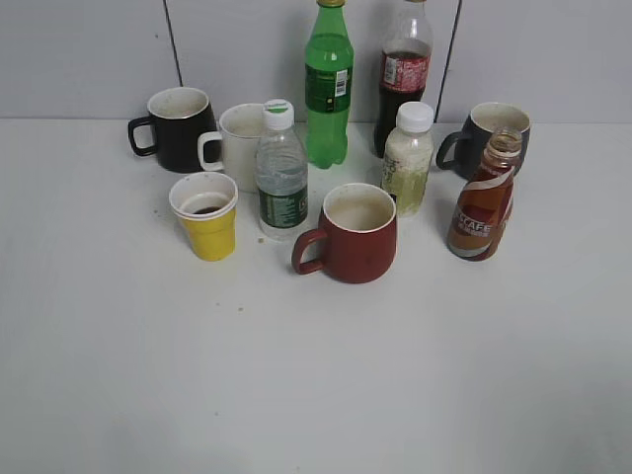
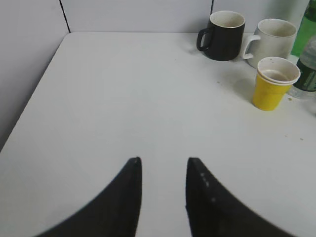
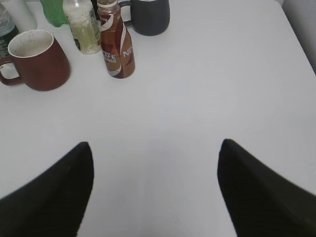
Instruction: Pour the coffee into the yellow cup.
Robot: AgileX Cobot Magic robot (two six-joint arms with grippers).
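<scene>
The coffee bottle (image 1: pixel 484 204), small, curvy and brown with a red-and-white "CAFE" label and no cap, stands upright at the right of the group; it also shows in the right wrist view (image 3: pixel 116 43). The yellow cup (image 1: pixel 206 219) with a white rim stands at the left, with a little dark liquid at its bottom; it also shows in the left wrist view (image 2: pixel 273 84). My left gripper (image 2: pixel 163 165) is open and empty over bare table, well short of the cup. My right gripper (image 3: pixel 155 148) is wide open and empty, short of the bottle. Neither gripper shows in the exterior view.
A dark red mug (image 1: pixel 354 235) stands at the middle front. A clear water bottle (image 1: pixel 281 173), a white mug (image 1: pixel 237 146), a black mug (image 1: pixel 176 128), a green bottle (image 1: pixel 328 84), a cola bottle (image 1: pixel 403 74), a white-capped pale bottle (image 1: pixel 407 158) and a dark grey mug (image 1: pixel 489 136) stand around it.
</scene>
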